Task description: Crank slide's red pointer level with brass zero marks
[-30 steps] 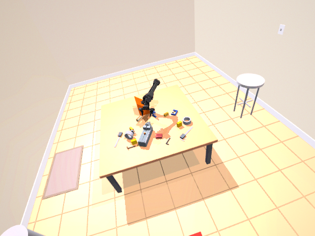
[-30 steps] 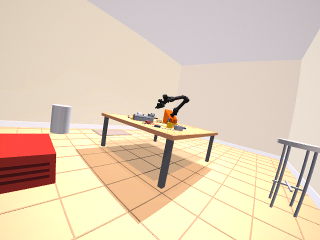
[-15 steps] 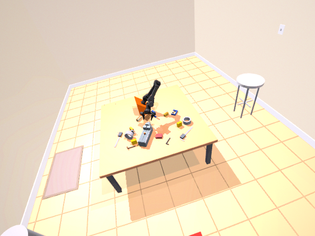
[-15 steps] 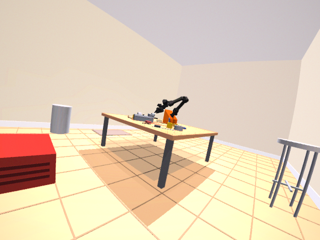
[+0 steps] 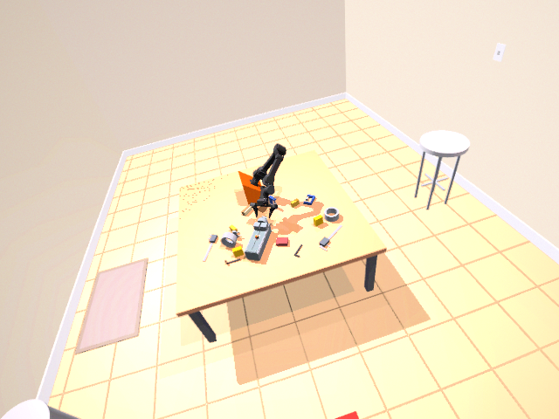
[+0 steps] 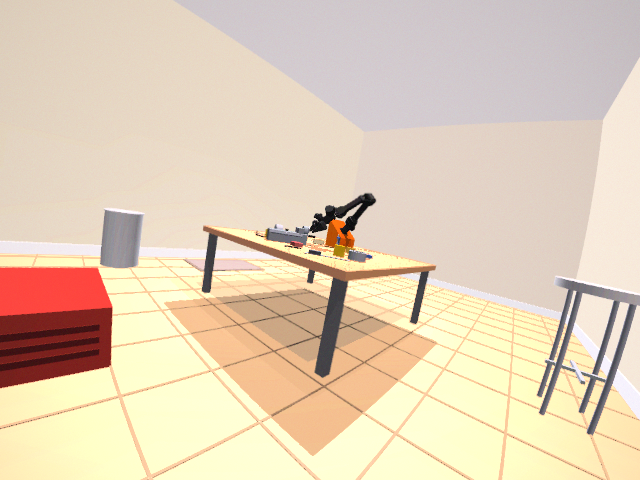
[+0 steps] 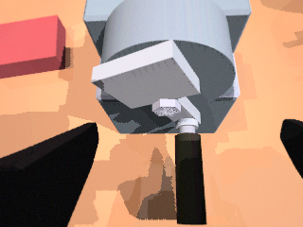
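The grey crank machine [image 5: 258, 241] [image 6: 281, 235] lies on the table [image 5: 217, 288]. In the wrist view I see its near end: a round drum [image 7: 204, 38], a pale crank arm [image 7: 147, 78] with a hex nut [image 7: 167, 108], and a black handle [image 7: 190, 180] pointing toward the camera. My gripper [image 7: 187, 130] [image 5: 265, 208] [image 6: 315, 225] is open and empty. Its fingers stand wide on either side of the handle without touching it. The slide's red pointer [image 5: 256, 235] shows only as a small spot in the top view. It and the brass marks are hidden in the wrist view.
A red block [image 7: 30, 44] [image 5: 281, 241] lies beside the machine. An orange wedge [image 5: 249, 187] stands by the arm's base. A tape roll [image 5: 332, 214], a blue clamp [image 5: 310, 196], yellow blocks [image 5: 318, 220], a brush [image 5: 330, 237] and an Allen key [image 5: 298, 250] are scattered about.
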Motion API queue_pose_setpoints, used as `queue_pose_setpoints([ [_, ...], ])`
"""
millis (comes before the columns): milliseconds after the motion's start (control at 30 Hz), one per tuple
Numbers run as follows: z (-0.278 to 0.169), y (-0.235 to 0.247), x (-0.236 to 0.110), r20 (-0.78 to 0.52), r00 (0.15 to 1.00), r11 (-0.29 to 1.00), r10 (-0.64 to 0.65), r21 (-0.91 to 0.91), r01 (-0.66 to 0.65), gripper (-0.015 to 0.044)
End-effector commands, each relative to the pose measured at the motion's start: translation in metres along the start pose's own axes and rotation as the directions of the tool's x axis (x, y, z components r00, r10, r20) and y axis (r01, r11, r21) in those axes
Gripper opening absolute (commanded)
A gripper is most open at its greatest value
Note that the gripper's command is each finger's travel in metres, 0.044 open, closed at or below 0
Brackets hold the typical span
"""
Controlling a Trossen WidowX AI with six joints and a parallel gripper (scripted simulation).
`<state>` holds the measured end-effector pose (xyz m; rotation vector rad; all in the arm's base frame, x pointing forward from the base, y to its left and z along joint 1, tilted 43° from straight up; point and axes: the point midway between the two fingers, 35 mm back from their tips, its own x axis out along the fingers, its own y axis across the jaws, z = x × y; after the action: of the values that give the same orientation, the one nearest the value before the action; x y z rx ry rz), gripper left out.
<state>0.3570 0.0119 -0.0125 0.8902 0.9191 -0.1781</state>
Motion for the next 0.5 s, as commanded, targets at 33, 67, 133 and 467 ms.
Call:
queue_pose_setpoints([
  [33,-0.007,-0.002,0.007,-0.005,1.000,1.000,-0.007,0.004,0.007,0.0440],
  [67,-0.009,-0.002,0.008,-0.006,1.000,1.000,-0.008,0.004,0.008,0.0440],
  [133,-0.011,-0.002,0.011,-0.006,1.000,1.000,-0.008,0.004,0.008,0.0440],
  [467,-0.023,-0.002,0.022,-0.006,1.000,1.000,-0.007,0.004,0.007,0.0440],
])
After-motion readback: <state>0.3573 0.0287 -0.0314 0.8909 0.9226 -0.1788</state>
